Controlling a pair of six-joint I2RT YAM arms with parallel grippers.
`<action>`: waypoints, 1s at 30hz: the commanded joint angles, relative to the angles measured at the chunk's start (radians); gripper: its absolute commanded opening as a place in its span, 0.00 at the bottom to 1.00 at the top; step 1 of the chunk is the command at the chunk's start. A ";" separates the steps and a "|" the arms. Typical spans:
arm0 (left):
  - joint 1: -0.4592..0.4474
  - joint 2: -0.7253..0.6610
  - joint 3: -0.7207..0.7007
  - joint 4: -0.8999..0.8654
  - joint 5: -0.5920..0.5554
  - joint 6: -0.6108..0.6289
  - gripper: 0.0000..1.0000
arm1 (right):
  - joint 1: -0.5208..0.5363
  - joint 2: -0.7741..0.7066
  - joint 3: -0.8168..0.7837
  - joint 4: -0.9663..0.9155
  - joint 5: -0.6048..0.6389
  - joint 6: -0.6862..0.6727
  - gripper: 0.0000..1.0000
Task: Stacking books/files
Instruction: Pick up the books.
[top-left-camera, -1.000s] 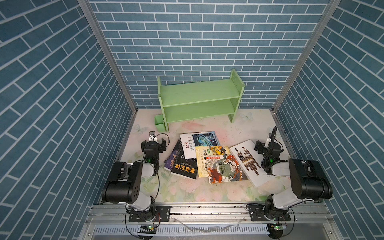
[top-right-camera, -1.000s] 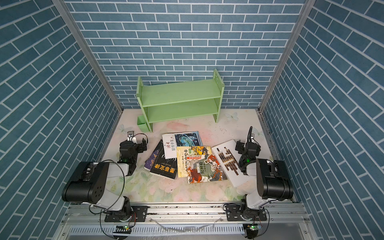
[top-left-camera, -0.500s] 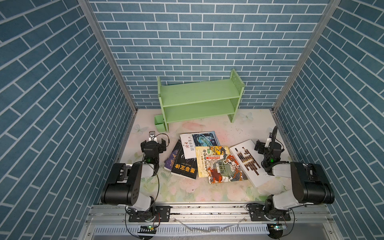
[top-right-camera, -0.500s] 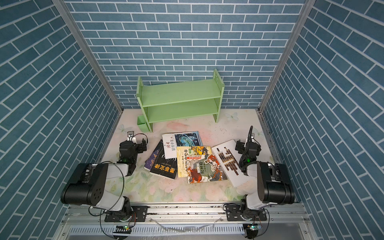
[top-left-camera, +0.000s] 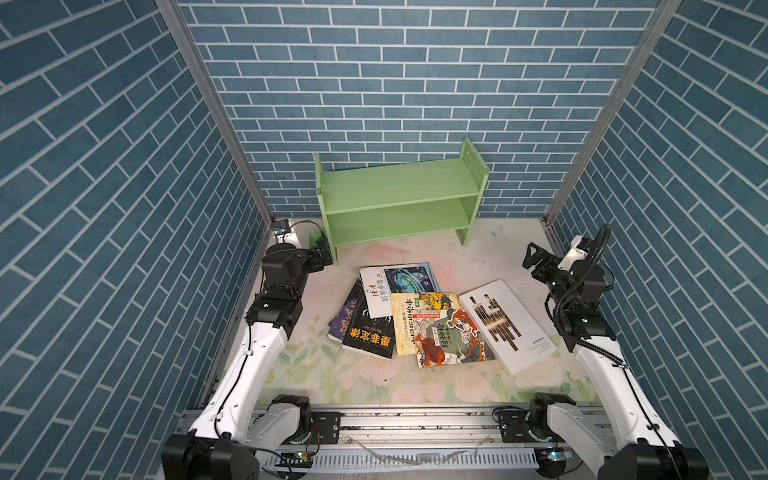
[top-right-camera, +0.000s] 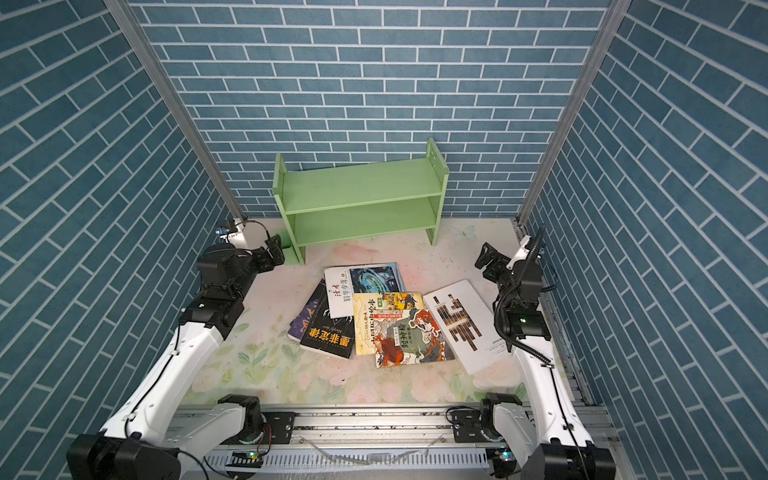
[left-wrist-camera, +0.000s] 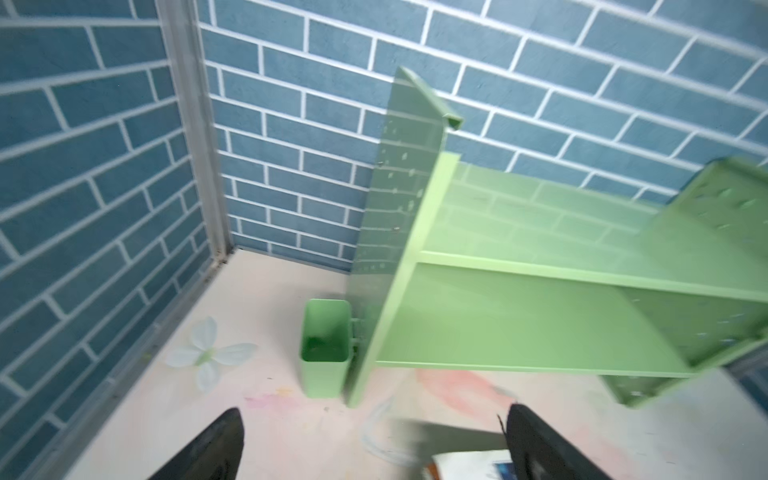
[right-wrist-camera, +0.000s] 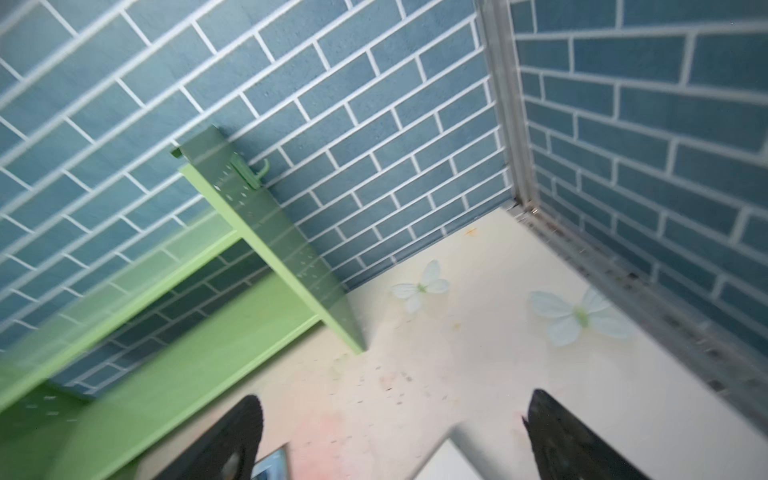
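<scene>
Several books lie overlapping mid-table in both top views: a white-blue one (top-left-camera: 397, 286), a purple one (top-left-camera: 343, 320), a black one with orange characters (top-left-camera: 370, 332), a yellow illustrated one (top-left-camera: 409, 328), a red-green beast one (top-left-camera: 451, 336) and a large white one with dark bars (top-left-camera: 509, 328). My left gripper (top-left-camera: 319, 257) hovers open by the shelf's left foot, left of the pile. My right gripper (top-left-camera: 532, 259) hovers open beyond the white book's far corner. Both wrist views show wide black fingers (left-wrist-camera: 208, 449) (right-wrist-camera: 557, 436) with nothing between them; a corner of the white-blue book (left-wrist-camera: 469, 463) shows.
A light green two-tier shelf (top-left-camera: 399, 199) stands against the back wall, with a small green bin (left-wrist-camera: 326, 345) at its left foot. Blue brick walls close in three sides. A metal rail (top-left-camera: 415, 424) runs along the front edge.
Both arms have unfolded from their low rest pose and lifted, carrying the grippers up and toward the back wall. The books have not moved.
</scene>
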 joint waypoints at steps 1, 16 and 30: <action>-0.091 -0.011 0.031 -0.238 0.087 -0.306 1.00 | 0.064 0.034 0.054 -0.158 -0.152 0.316 0.99; -0.334 -0.060 0.022 -0.109 0.059 -0.440 1.00 | 0.395 0.186 0.211 -0.113 -0.086 0.526 0.99; -0.283 0.245 0.170 -0.453 0.509 -0.226 1.00 | 0.407 0.375 0.392 -0.529 0.130 0.276 0.95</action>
